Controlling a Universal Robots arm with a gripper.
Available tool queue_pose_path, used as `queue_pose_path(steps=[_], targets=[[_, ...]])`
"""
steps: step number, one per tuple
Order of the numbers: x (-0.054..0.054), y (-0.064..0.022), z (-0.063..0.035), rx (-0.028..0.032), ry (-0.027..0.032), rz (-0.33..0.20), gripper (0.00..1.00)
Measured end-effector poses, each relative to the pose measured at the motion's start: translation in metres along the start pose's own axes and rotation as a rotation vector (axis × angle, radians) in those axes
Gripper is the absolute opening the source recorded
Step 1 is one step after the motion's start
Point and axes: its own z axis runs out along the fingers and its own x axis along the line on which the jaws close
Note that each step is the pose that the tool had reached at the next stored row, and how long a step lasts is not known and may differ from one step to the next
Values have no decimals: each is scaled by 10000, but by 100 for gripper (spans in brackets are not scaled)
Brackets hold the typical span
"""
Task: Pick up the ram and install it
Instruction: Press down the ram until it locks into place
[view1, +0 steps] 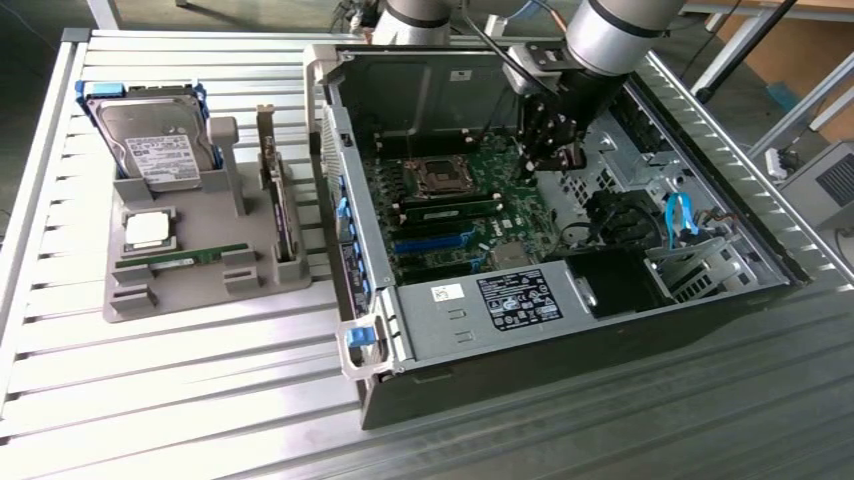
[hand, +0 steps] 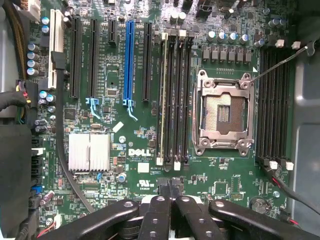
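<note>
A slim green ram stick (view1: 447, 209) stands on edge in a memory slot of the motherboard (view1: 467, 235), just in front of the CPU socket (view1: 434, 175). In the wrist view the ram (hand: 163, 100) appears as a pale strip in the slot farthest from the socket (hand: 223, 112). My gripper (view1: 558, 160) hangs inside the open computer case, above the board and to the exterior view's right of the stick. Its black fingers (hand: 160, 212) are shut together with nothing visible between them; the gripper (hand: 171, 192) is beyond the slots' ends. An identical green stick (view1: 187, 258) lies on the grey tray (view1: 200, 295).
The tray at the exterior view's left also holds a hard drive (view1: 154, 140), a CPU chip (view1: 147, 228) and an upright expansion card (view1: 278, 200). The case walls (view1: 327, 150), a power supply (view1: 514, 298) and blue cables (view1: 674, 215) hem in the board. Slatted metal table (view1: 200, 400) lies around.
</note>
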Motion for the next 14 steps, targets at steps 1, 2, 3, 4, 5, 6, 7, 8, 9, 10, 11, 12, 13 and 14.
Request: queue_pose_path(steps=[1,2,3,4,5,6,7,8,9,10,11,12,13,14], targets=[[0,1,-4,0,0,1,11],[-1,0,-5,0,-1,1,11],[-6,4,-84,2,-5,1,11],[-6,4,-84,1,-5,1,11],[-6,4,-84,1,-3,1,11],[-6,4,-84,1,-4,1,11],[-6,4,-84,1,-4,1,11],[-6,4,-84,1,-4,1,11],[-6,4,-84,1,-4,1,11],[-6,4,-84,1,-4,1,11],[-6,4,-84,1,-4,1,11],[-6,4,-84,1,-4,1,11],[-7,4,-84,6,-6,73,11],[-6,4,-85,28,10,432,11]])
